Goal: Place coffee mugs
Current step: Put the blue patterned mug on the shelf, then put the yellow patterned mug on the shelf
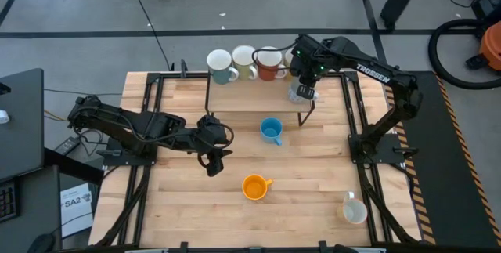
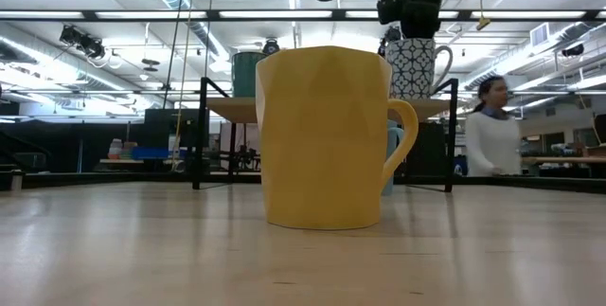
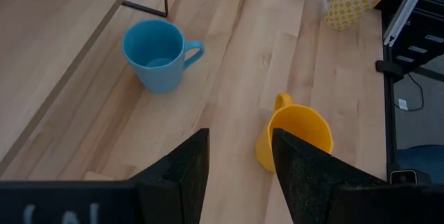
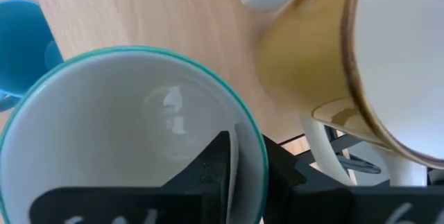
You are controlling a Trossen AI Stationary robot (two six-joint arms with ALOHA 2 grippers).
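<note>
I have the right gripper [image 1: 304, 90] at the far right end of the raised black-framed wooden shelf [image 1: 243, 96], holding a patterned white ceramic mug with a teal rim [image 4: 132, 141]. In the right wrist view one dark finger sits inside the mug and the other outside, pinching its wall, so the fingers are closed on the rim. In the low view this patterned mug [image 2: 417, 64] stands on the shelf top with the gripper above it.

Beside it along the shelf, toward the left, stand three more mugs in a row: a red-orange ceramic mug [image 1: 271, 66], a cream ceramic mug [image 1: 245, 62], and a white mug with a teal-grey body [image 1: 221, 66]. In the right wrist view a tan-sided mug with a white interior [image 4: 361, 57] is just beside the held one.

In front of the shelf, on the light wooden table [image 1: 180, 198], a blue round ceramic mug [image 1: 271, 131] stands upright. Nearer the front edge is a bright orange-yellow ceramic mug [image 1: 254, 186], also upright. Well apart from the shelf, at the table's front right corner, is a white mug with yellow dots [image 1: 355, 209].

The left gripper [image 1: 211, 156] hovers over the table in front of the shelf's left end, fingers parted and empty; its wrist view shows the blue and orange-yellow mugs ahead of it.

A person in a white top [image 2: 490, 140] is in the room behind the shelf.
</note>
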